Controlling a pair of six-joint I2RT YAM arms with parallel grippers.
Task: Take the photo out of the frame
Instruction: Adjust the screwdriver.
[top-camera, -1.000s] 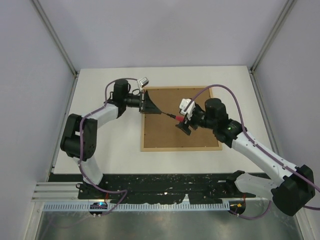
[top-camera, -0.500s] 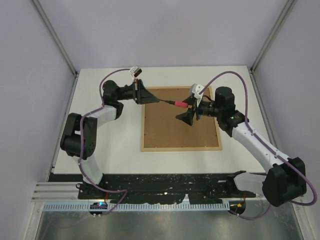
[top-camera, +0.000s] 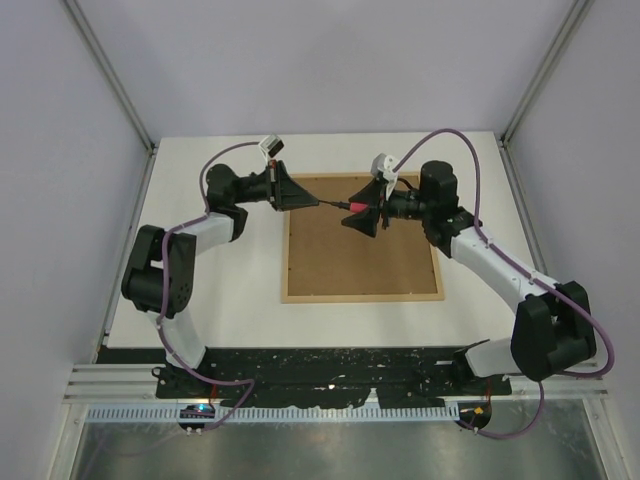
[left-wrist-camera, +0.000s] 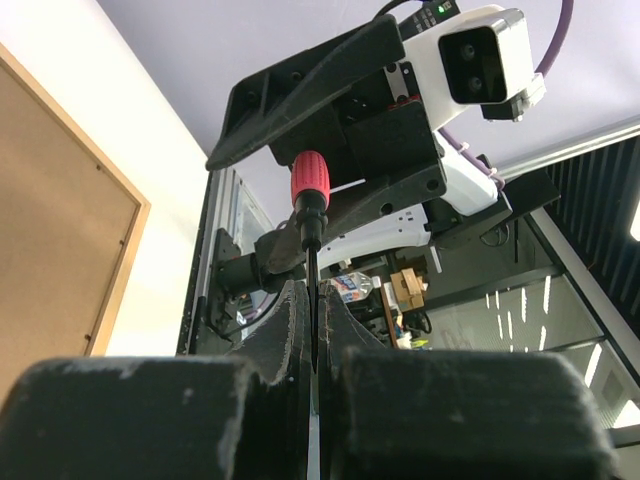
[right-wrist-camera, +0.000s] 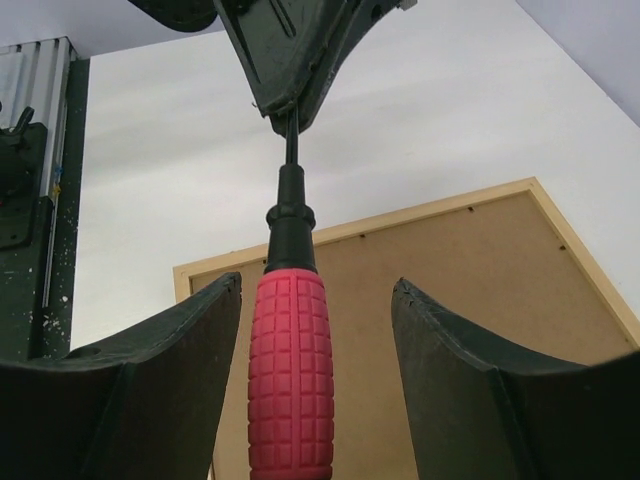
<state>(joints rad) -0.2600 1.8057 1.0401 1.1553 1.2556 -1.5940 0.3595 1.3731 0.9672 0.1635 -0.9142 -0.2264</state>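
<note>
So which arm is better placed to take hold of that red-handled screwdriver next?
Right. The right gripper stands open on either side of the red handle of the screwdriver, seemingly not yet touching it. The left gripper is shut on the thin metal shaft, so it can only hold on.

**Screwdriver (right-wrist-camera: 288, 380) over frame (top-camera: 362, 255)**

Flat on table (top-camera: 220, 290), right of centre: frame, back up. Above its far part, clear of it: screwdriver, blade leftward, pinched in left gripper (top-camera: 312, 202); handle rightward, between right gripper (top-camera: 352, 212) fingers, gaps either side.
</note>
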